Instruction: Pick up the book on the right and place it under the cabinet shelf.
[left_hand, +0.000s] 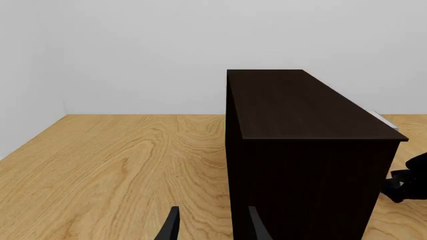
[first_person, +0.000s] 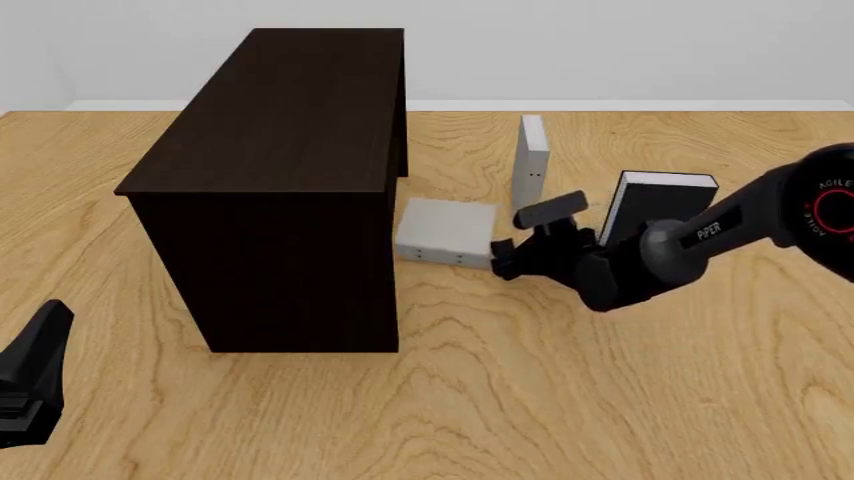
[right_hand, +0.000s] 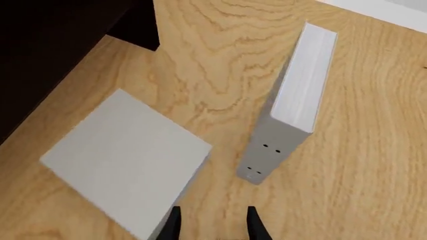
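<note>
Lying flat beside the cabinet shelf (first_person: 267, 180), the book (right_hand: 127, 160), right tool (right_hand: 212, 222) apart; black-covered book (first_person: 658, 205) front-view only.

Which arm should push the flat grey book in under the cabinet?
Right. Its claw sits open just beside the flat book, which lies next to the cabinet shelf. The left claw is across the cabinet, far away.

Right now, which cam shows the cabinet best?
Front view: the whole dark cabinet, top and near face, is in frame. Left wrist view shows its top and one face, base cropped. Right wrist view catches only a dark corner.
</note>
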